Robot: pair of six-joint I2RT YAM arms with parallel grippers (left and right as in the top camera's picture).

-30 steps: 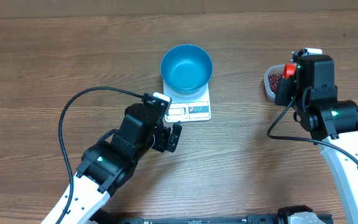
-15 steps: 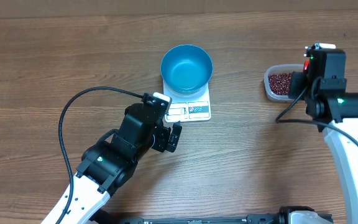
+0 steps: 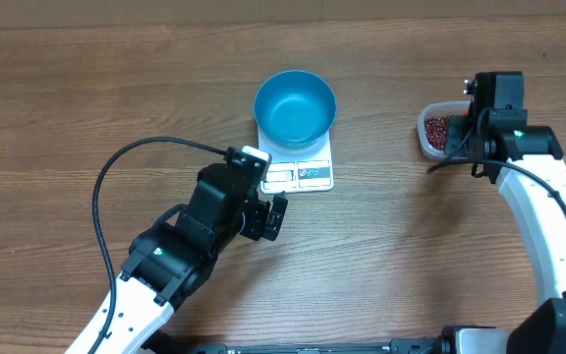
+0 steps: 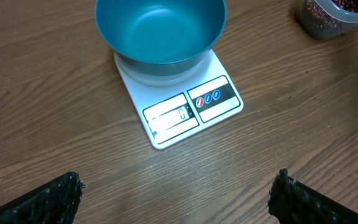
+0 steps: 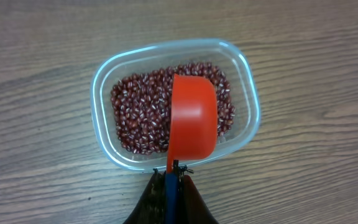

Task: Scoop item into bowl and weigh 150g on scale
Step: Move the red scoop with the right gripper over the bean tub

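Right gripper (image 5: 171,182) is clamped tight on the handle of a red scoop (image 5: 193,121). The cup of the scoop sticks out past the fingertips and sits over the beans (image 5: 135,118). I can't tell whether it is touching them or just above.

The beans are all in the clear tub (image 5: 244,74), far right on the table (image 3: 411,265).

Left gripper (image 4: 173,202) is spread wide with nothing in it. It is over bare wood on the near side of the scale (image 4: 188,112), well left of the tub.

Count:
- One scoop, one tub, one bowl (image 4: 160,37), one scale, two grippers.
- The beans are too many to count, a loose layer across the tub floor.

Looks:
- The beans are tiny, oval and dark maroon, some with a pale fleck.
- The bowl is round, deep, smooth and bright blue, and shows bare blue inside.
- The bowl sits upright on the far part of the scale, roughly centre-far on the table.
- The scale is flat and white, with its display window and button panel along the near edge, clear of the bowl.
- The display is too small for me to read.
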